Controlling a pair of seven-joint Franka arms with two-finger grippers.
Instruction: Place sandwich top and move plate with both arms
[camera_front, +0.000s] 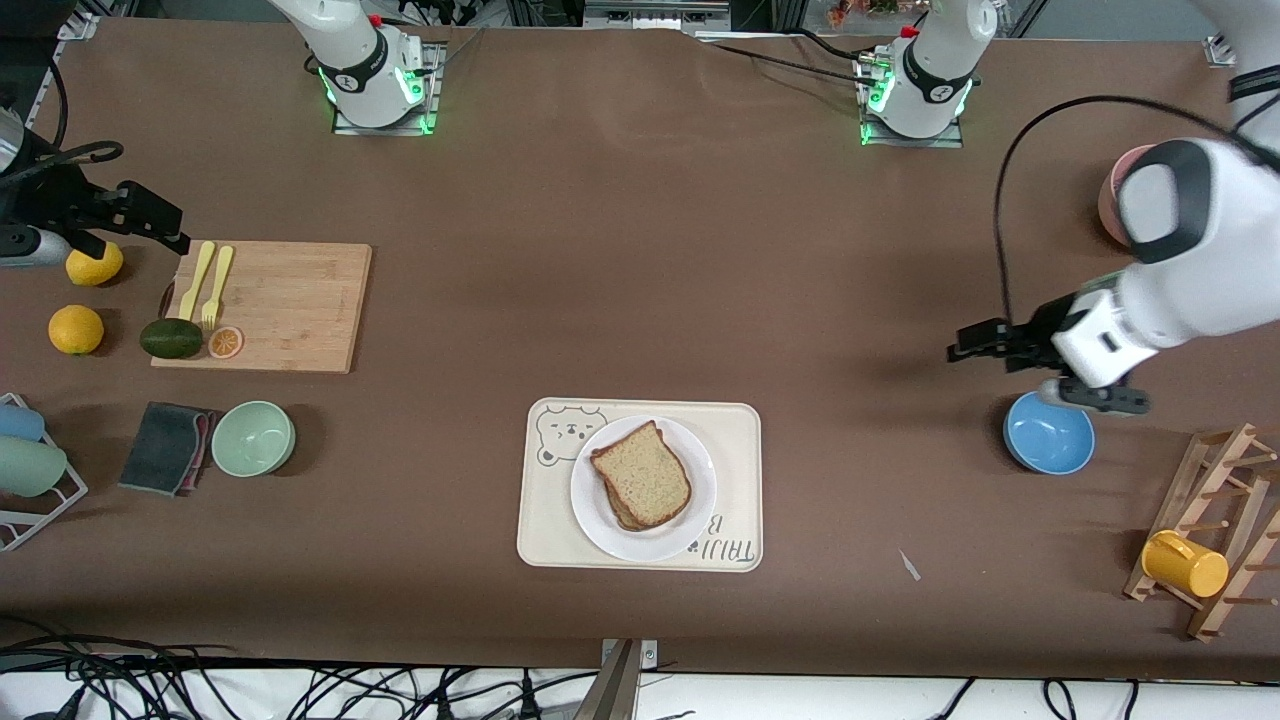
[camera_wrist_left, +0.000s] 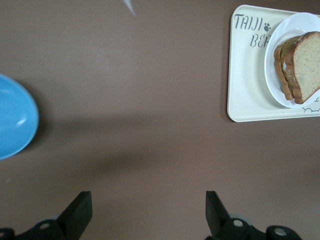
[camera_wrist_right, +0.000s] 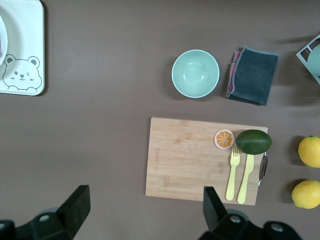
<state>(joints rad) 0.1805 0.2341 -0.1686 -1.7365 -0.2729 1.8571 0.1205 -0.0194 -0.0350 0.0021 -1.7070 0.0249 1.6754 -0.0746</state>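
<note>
The sandwich top (camera_front: 645, 473), a light tan speckled slice with brown crust, lies on a stack of bread on the white plate (camera_front: 660, 545). The plate sits on a cream bear tray (camera_front: 735, 440) near the table's front-camera edge. Slice (camera_wrist_left: 307, 65) and plate (camera_wrist_left: 295, 27) also show in the left wrist view. My left gripper (camera_front: 975, 342) is open and empty over bare table beside the blue bowl (camera_front: 1048, 433); it shows in its own wrist view (camera_wrist_left: 149, 210). My right gripper (camera_front: 150, 225) is open and empty beside the cutting board (camera_front: 270, 305); it shows in its own wrist view (camera_wrist_right: 145, 210).
The board holds a yellow fork, a yellow knife, an avocado (camera_front: 171, 338) and an orange slice (camera_front: 225, 342). Two lemons (camera_front: 76, 329), a green bowl (camera_front: 253, 437) and a grey cloth (camera_front: 165, 447) lie at the right arm's end. A wooden rack with a yellow cup (camera_front: 1185, 563) stands at the left arm's end.
</note>
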